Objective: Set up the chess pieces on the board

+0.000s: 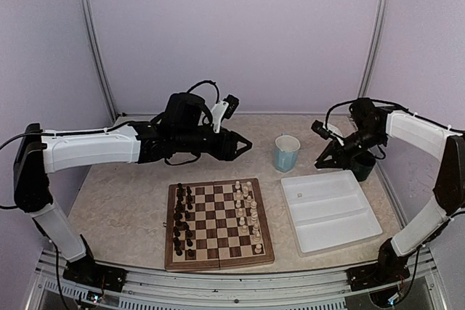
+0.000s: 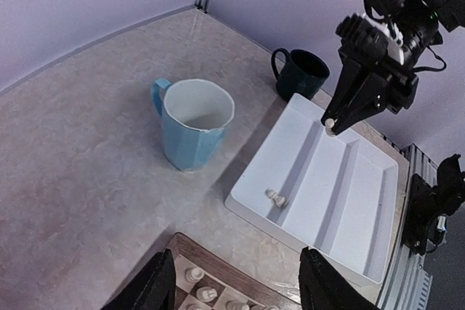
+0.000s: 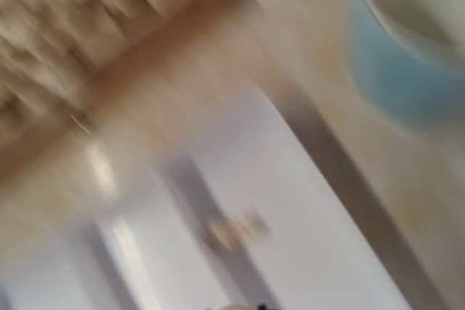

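Right pincer (image 2: 330, 125) grips one tiny cream-white chess piece (image 2: 330, 122) above white rectangular plastic tray (image 2: 363, 179), likely bound for square wooden chessboard (image 1: 218, 262). Second cream piece (image 2: 276, 197) lies in tray. Left pincer (image 2: 236, 281) wide, empty.

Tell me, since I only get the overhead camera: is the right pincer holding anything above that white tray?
Observer: Yes. The left wrist camera shows the right pincer pinching a tiny cream piece at its tips, above the tray.
Operator: And the little speck inside the tray, what is that?
Observer: A second cream piece, lying on its side in the tray compartment nearest the blue mug.
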`<state>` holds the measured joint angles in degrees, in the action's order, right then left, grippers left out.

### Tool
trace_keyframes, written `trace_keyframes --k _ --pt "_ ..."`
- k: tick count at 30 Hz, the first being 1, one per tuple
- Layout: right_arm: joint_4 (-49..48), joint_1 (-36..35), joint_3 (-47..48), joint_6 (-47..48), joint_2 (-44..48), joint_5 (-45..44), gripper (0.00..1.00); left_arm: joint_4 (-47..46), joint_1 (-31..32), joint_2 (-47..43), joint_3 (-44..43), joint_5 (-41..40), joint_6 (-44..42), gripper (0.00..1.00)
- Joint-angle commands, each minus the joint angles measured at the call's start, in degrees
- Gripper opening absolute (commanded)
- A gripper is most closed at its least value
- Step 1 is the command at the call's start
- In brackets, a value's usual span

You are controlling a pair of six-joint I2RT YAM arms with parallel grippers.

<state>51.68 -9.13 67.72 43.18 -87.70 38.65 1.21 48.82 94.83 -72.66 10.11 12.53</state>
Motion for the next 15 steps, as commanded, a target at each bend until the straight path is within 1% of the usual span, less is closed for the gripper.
trace_keyframes --k 1,3,5,7,11,15 --pt "-9.74 -3.84 -2.50 -9.24 5.39 18.10 0.07 -2.88 3.22 1.82 -1.75 2.72 0.89 0.58" --pt "-14.27 -6.11 -3.74 -11.78 6.16 20.14 0.07 -3.68 3.87 2.23 -1.61 3.56 1.90 0.58" --pt "-14.73 -9.21 -3.14 -11.44 5.36 20.27 0.07 -4.19 4.09 2.78 -1.23 4.44 3.82 0.57" --pt "-15.65 -13.25 -2.37 -10.69 4.41 19.39 0.07 -5.30 4.07 1.96 0.53 3.54 5.37 0.56" --pt "-22.42 -20.27 -1.99 -13.64 2.55 19.22 0.07 -4.65 3.49 -2.93 4.21 -3.91 6.42 0.56" --pt "-30.49 -26.54 -1.27 -17.96 -2.59 21.11 0.08 -1.53 0.83 -9.39 6.41 -11.76 6.25 0.57"
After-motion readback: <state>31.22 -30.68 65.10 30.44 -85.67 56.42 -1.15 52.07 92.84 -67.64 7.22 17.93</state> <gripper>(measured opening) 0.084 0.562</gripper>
